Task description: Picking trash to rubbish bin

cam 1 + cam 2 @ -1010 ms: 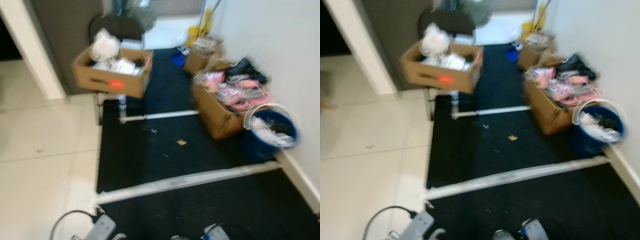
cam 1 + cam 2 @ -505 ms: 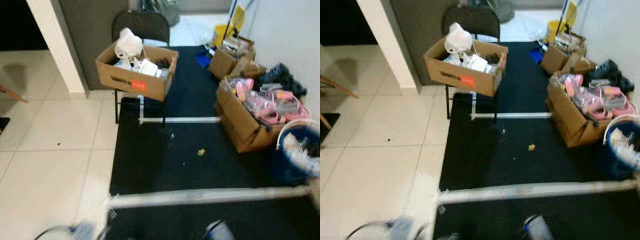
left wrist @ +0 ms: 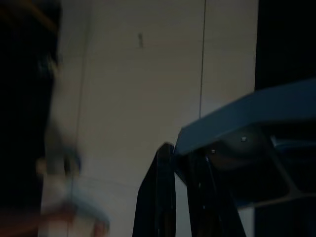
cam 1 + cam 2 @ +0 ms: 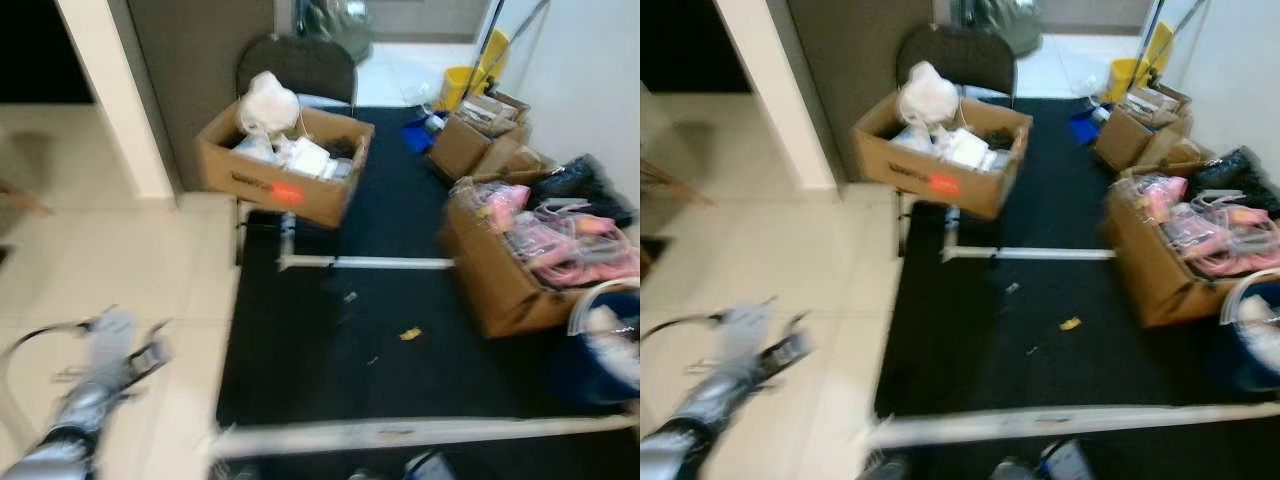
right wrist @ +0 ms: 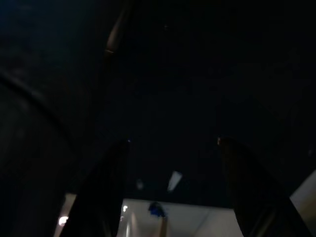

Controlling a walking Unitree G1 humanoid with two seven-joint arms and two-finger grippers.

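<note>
The left gripper (image 4: 130, 350) reaches forward at lower left over the tiles, fingers closed on a blue-grey plastic piece; the right gripper (image 5: 170, 182) hangs spread. A yellow scrap (image 4: 410, 334) lies mid-mat; the bin (image 4: 600, 350) stands at right edge

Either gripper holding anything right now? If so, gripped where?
A blue-grey plastic piece held. The left gripper has its fingers closed on one end of it; the right gripper is open over the dark mat, with nothing between its fingers.

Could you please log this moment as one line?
phase: carry | target: blue-grey plastic piece | bin: blue bin | left hand raised, holding the piece
</note>
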